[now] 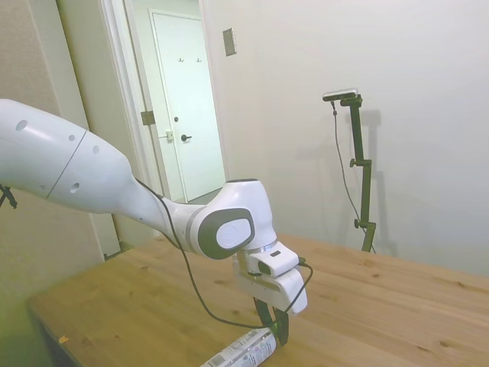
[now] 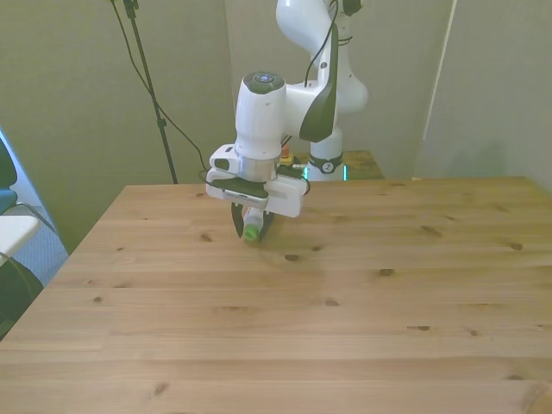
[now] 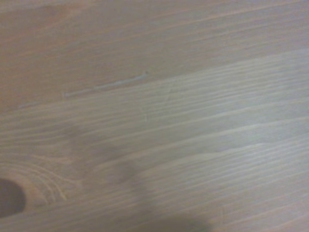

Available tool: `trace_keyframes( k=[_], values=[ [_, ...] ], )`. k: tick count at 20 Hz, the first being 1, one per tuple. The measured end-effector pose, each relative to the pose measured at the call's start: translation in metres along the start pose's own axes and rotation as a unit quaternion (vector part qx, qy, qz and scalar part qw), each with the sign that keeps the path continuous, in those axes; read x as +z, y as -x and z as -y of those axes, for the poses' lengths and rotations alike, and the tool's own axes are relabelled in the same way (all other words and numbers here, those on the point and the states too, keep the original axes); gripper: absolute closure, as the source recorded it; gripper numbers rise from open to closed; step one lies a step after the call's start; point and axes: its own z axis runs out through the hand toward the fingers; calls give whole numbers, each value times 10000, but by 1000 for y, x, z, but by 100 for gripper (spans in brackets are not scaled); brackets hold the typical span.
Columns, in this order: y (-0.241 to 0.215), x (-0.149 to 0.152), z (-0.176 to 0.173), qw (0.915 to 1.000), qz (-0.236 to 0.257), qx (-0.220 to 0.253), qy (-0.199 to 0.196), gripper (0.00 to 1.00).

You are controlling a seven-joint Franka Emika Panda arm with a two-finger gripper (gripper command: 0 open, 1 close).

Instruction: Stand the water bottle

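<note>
Closest in, the wrist view gives only a blurred patch of the wooden table (image 3: pixel 183 121): pale grain lines, a dark knot (image 3: pixel 9 197) at the edge, and a soft shadow across the boards. No bottle shows there.

In the side view the water bottle (image 1: pixel 243 351) lies on its side on the table near the front edge, and the frame cuts off its lower end. Its white label carries dark print, but the lettering is too small and smeared to read; no brand can be made out. The gripper (image 1: pixel 275 329) is down at the end of the bottle nearer the wall, its dark fingers (image 1: pixel 282 327) straddling that end and hiding it. The fingers stand a little apart, about the bottle's width, close against it; whether they actually press on the plastic cannot be told from here.

In the front view the gripper (image 2: pixel 251 226) sits low over the table (image 2: pixel 345 328), toward the far side and the front view's left of centre. A bit of green, the bottle (image 2: pixel 251 230) cap, peeks between the dark fingers, with some of the white body behind it; the rest of the bottle is hidden behind the gripper.

Farther back in the side view a white door (image 1: pixel 187 107) stands beyond an open doorway.
</note>
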Motion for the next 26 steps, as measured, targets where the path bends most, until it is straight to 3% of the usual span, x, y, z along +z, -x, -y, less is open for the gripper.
trace_keyframes(
  k=[10, 16, 21, 25, 26],
  values=[
    [-4, -20, 11, 9994, -12, 296, -171, 100],
    [-5, -80, 11, 9934, -252, 843, -739, 100],
    [8, -143, 12, 9754, -696, 1543, -1411, 100],
    [24, -171, 17, 9537, -1374, 2109, -1644, 100],
    [38, -182, 16, 9430, -1617, 2322, -1750, 100]
  ],
)
